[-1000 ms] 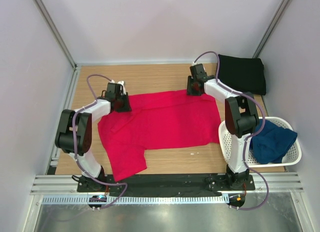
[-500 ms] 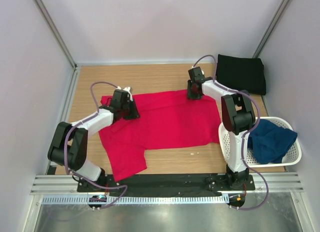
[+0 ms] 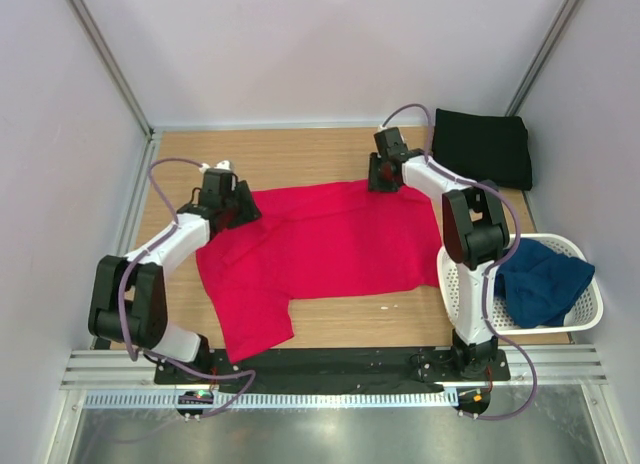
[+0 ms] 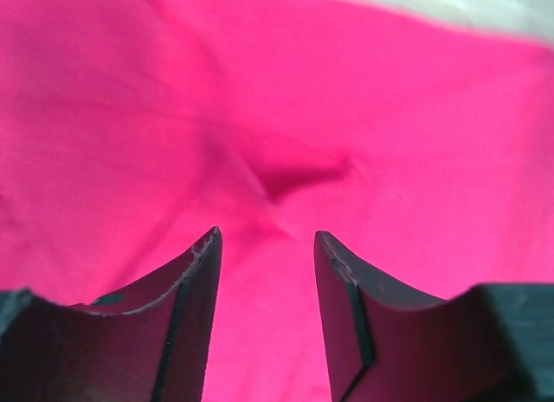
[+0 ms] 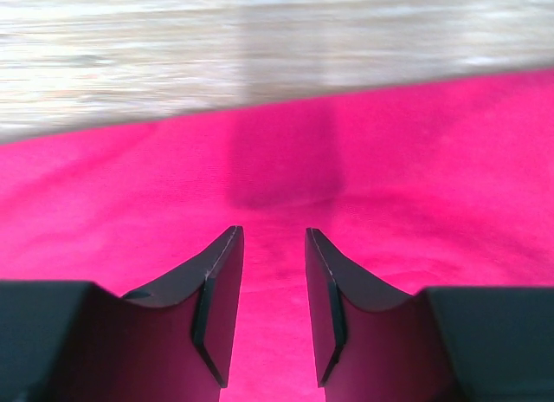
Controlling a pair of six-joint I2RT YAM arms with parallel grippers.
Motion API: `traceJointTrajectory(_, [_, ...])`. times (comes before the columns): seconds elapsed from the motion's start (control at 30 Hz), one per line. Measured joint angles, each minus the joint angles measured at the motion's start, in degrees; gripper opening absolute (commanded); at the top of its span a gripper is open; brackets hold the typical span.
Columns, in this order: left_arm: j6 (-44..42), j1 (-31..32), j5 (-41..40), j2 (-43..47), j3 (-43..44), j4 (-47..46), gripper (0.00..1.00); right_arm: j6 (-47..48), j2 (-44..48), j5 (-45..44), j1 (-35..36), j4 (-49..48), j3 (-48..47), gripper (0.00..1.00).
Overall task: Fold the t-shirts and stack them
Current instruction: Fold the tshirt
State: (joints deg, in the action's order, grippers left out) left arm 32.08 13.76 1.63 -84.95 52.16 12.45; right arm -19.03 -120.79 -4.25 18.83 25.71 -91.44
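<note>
Left gripper (image 4: 267, 236) is hanging spread open above a pucker in the red t-shirt (image 3: 320, 244). The right gripper (image 5: 273, 232), also spread, is poised over that shirt's edge, with the table (image 5: 260, 38) just ahead. Only the overhead view is showing the black t-shirt (image 3: 485, 147) to its right and the navy t-shirt (image 3: 540, 279) in the basket (image 3: 455, 284) nearer the robot.

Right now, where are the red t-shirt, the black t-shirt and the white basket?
red t-shirt (image 3: 330, 239), top external view, middle of its body
black t-shirt (image 3: 485, 149), top external view, centre of the cloth
white basket (image 3: 450, 279), top external view, left wall

Three t-shirts (image 3: 330, 239) (image 3: 485, 149) (image 3: 545, 284), two pincers (image 4: 264, 242) (image 5: 274, 233) (one basket (image 3: 455, 284))
</note>
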Motion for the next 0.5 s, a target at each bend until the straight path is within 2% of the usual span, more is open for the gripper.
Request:
traceJointTrajectory(0.17, [-0.1,-5.6,1.6,-2.9,0.3,-3.8,0.51,0.0,-0.3,0.9,1.0,-0.4,-1.2,0.41])
traceJointTrajectory(0.5, [-0.3,-5.6,10.2,-17.9,6.3,-9.6,0.52,-0.4,-0.6,1.4,1.7,-0.7,0.0,0.41])
